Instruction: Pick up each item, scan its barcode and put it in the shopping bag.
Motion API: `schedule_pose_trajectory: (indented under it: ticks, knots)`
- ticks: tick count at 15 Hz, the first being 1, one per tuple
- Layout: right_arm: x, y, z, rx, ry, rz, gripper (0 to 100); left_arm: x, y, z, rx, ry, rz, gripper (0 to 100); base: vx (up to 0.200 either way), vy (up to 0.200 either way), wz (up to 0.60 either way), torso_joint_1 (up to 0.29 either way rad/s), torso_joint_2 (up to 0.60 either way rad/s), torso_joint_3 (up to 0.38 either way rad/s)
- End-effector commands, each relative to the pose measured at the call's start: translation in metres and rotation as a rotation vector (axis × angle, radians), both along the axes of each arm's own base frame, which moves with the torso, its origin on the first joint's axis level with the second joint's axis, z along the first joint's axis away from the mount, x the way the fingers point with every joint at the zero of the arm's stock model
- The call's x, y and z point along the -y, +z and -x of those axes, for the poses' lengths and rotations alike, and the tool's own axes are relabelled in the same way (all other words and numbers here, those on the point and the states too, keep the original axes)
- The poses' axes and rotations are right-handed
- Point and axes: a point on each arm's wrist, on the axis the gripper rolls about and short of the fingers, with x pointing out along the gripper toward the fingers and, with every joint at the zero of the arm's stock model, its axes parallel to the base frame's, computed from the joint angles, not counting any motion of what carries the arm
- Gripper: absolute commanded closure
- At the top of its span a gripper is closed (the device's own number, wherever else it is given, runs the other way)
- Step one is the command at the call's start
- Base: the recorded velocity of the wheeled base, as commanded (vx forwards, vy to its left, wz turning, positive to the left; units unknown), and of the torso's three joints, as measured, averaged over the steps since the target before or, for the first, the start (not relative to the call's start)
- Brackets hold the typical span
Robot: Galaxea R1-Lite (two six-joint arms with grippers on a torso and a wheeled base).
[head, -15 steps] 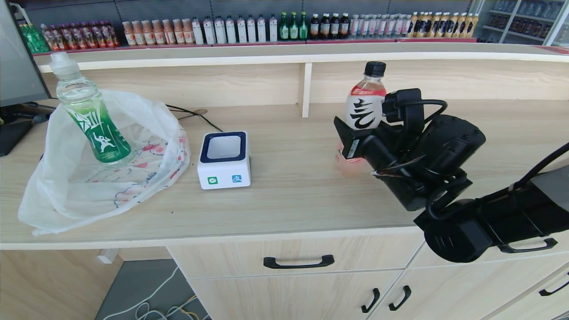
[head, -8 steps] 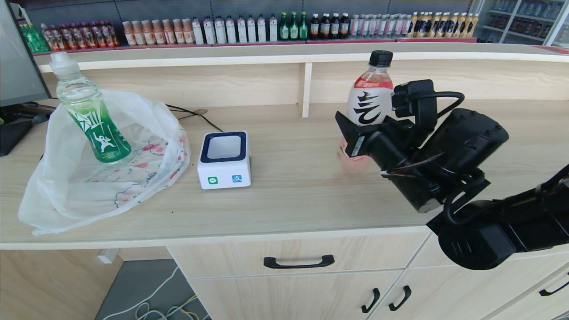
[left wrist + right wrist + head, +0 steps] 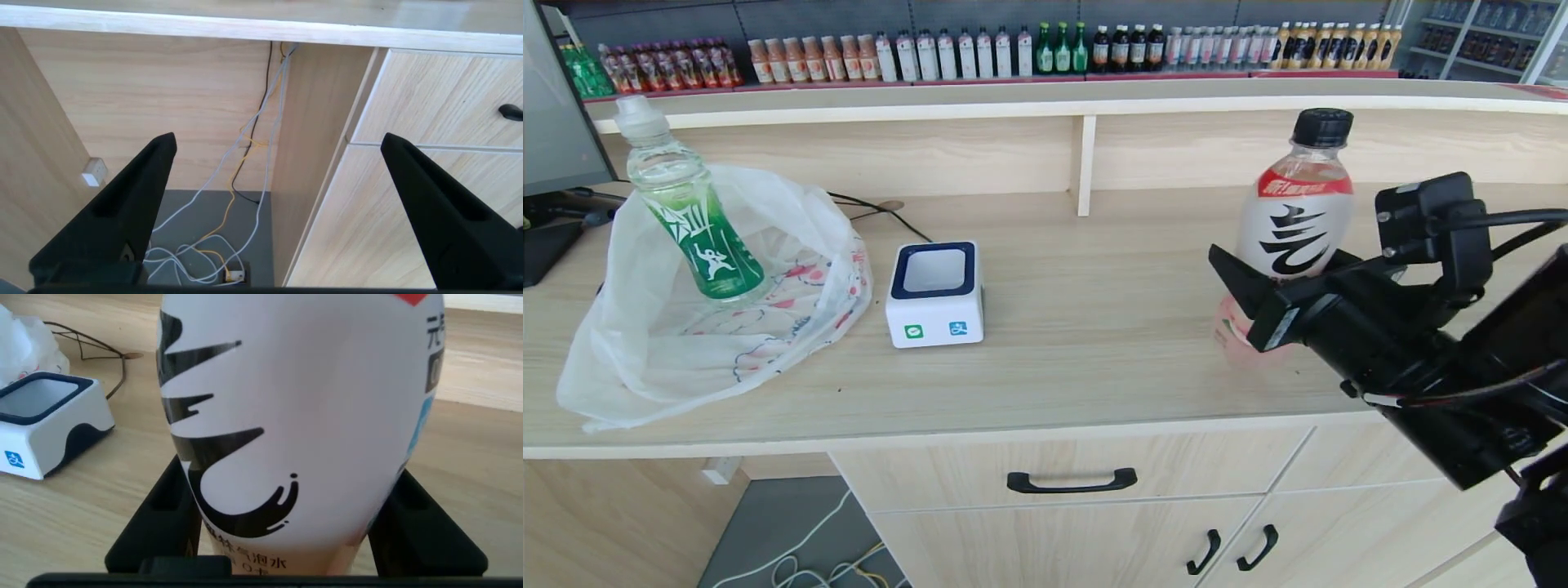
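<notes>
— Where is the pink bottle [image 3: 1290, 237] being kept?
— It is being held upright, clamped low on its body by the right gripper [image 3: 1286, 282], above the counter [image 3: 1078, 327] near its right front edge. Whether its base is being rested there cannot be told.
— And around it?
— The scanner [image 3: 935, 292] is being left well apart, leftward. Beyond it, a green bottle [image 3: 690, 212] is being cradled in the bag [image 3: 686, 359]. The left gripper [image 3: 278, 204] is being kept spread and empty below the counter, before the cabinet [image 3: 409, 106].

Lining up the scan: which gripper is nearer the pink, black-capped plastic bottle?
Right. The right gripper grips the pink bottle low down; the left gripper hangs open below the wooden countertop.
</notes>
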Motion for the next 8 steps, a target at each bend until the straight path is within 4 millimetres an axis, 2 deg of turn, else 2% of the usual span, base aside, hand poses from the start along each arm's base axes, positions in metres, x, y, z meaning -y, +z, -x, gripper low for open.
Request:
schedule_pose_trajectory:
  ticks: [1,4,8]
  knots:
    - [0.033,0.010,0.051,0.054,0.002,-0.025,100,0.000,0.000,0.000,0.001,0.001,0.000,0,0.000,0.000,0.00,0.000,0.00,0.000]
    - [0.050,0.000,0.077,0.037,0.013,-0.045,100,0.000,0.000,0.000,0.001,0.001,0.000,0,0.000,0.000,0.00,0.000,0.00,0.000]
    - [0.052,0.002,0.079,0.022,0.038,-0.121,100,0.000,0.000,0.000,0.001,0.001,0.000,0,0.000,0.000,0.00,0.000,0.00,0.000]
